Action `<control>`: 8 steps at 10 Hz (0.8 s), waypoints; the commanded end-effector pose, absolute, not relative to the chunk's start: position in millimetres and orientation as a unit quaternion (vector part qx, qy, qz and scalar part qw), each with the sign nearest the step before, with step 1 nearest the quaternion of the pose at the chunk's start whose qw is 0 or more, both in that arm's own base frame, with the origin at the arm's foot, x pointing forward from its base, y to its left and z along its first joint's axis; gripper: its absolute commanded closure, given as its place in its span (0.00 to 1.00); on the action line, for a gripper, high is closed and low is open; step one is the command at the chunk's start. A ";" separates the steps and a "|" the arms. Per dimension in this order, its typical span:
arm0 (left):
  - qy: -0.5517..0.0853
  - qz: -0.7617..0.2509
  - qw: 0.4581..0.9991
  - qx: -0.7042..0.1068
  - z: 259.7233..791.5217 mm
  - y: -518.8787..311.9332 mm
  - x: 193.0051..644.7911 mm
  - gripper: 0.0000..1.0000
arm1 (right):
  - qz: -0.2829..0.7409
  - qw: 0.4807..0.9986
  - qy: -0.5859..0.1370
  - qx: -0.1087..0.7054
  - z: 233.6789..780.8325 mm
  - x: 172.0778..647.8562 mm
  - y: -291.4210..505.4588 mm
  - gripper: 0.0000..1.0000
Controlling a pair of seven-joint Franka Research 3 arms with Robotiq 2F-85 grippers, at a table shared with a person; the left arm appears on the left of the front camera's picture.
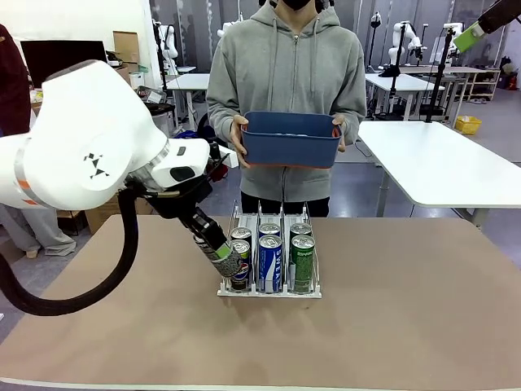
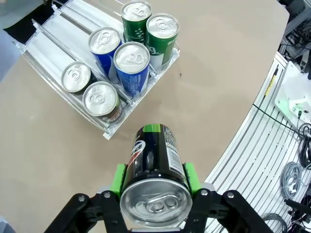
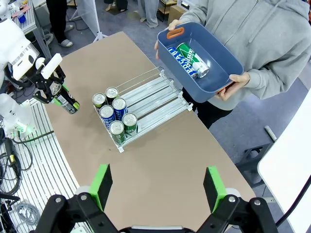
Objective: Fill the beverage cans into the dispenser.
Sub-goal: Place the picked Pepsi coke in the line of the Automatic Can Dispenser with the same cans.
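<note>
The left tool (image 2: 154, 178) grips a black can (image 2: 160, 145) between its green pads (image 2: 119, 179), silver top toward the camera. Beyond it, on the brown desk (image 2: 218, 73), the clear dispenser (image 2: 51, 46) holds two dark cans (image 2: 100, 98), two blue cans (image 2: 131, 58) and two green cans (image 2: 162, 26).

Blue can (image 1: 270, 262), front of rack (image 1: 269, 294): white vertical lettering, appears to read "SWEAT".
Can in bin (image 3: 176, 51), blue bin (image 3: 232, 57): white lettering, probably "POCARI", not certain.
Green can (image 1: 303, 259) and black can (image 2: 155, 154): small print, illegible.
</note>
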State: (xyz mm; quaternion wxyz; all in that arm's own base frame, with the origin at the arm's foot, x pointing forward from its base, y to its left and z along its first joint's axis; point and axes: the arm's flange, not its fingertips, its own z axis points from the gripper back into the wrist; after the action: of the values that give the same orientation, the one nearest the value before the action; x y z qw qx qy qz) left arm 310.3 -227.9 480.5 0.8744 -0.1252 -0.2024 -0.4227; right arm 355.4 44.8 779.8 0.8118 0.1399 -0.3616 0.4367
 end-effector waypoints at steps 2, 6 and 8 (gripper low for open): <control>-0.202 -0.417 0.878 -0.118 487.2 -223.8 306.5 0.42 | 0.439 0.810 -0.361 0.146 779.3 356.1 44.6 0.00; -0.221 -0.406 0.881 -0.106 464.4 -240.6 313.9 0.42 | 0.439 0.810 -0.361 0.146 779.3 356.1 44.6 0.00; -0.227 -0.402 0.883 -0.086 449.7 -247.4 326.9 0.42 | 0.439 0.810 -0.361 0.146 779.3 356.1 44.6 0.00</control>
State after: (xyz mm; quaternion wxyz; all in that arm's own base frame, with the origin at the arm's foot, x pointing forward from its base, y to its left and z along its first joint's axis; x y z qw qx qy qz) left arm 319.6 -244.3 461.2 0.8792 -0.1039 -0.2160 -0.4119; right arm 355.4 44.9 779.8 0.8118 0.1399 -0.3616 0.4367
